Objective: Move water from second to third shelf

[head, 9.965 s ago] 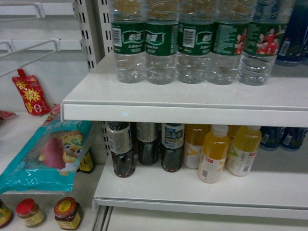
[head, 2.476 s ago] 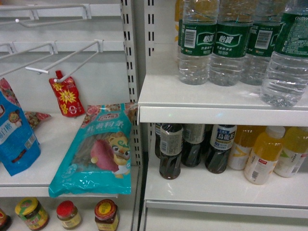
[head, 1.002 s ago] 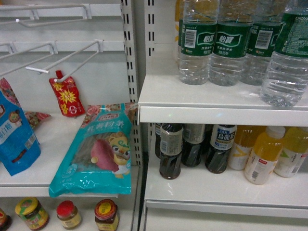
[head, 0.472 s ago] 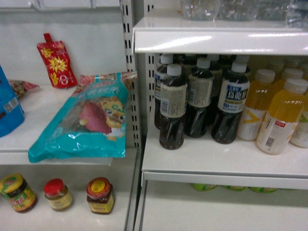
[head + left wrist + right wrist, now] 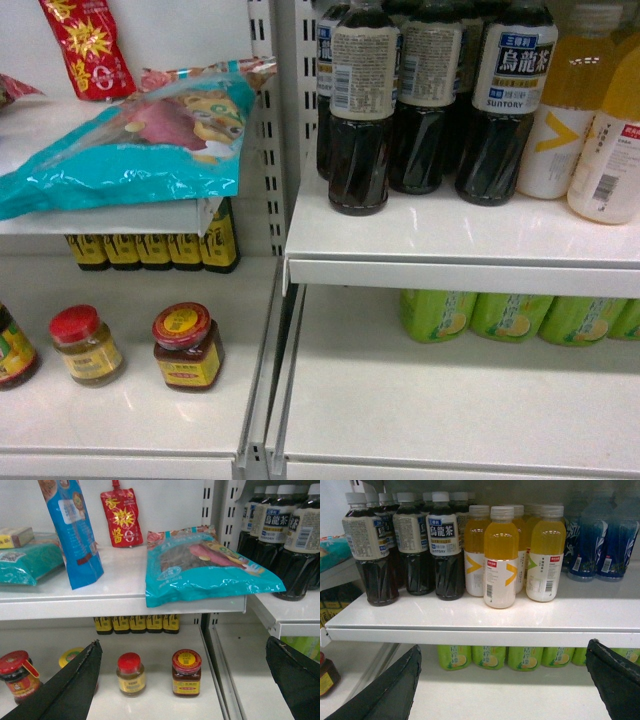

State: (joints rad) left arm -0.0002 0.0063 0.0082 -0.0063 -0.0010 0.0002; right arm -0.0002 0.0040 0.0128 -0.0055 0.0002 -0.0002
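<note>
**Head view.** Looks down on a shelf stocked with dark tea bottles and orange juice bottles. All upright, labels outward, packed in rows as shop stock. Below, a row of green bottles set well back. In the left bay, a teal bag laid flat, its front edge overhanging the board. Jars standing apart on the level beneath. No clear water bottle found here, and no arm.

**Left wrist view.** Faces the left bay. Left gripper spread wide with nothing between the fingers. Hangs level with the jar shelf, touching nothing. Upright blue pouch and red pouch leaning on the back wall. No water seen.

**Right wrist view.** Faces the drinks bay squarely. Right gripper likewise spread and empty, below the shelf lip. Judged free to close on a bottle. Blue-labelled bottles at far right, too dim to identify the contents.

**Finding.** Water out of sight in all three views. Fits an approach as well as a withdrawal after placing; cannot be settled from this.
</note>
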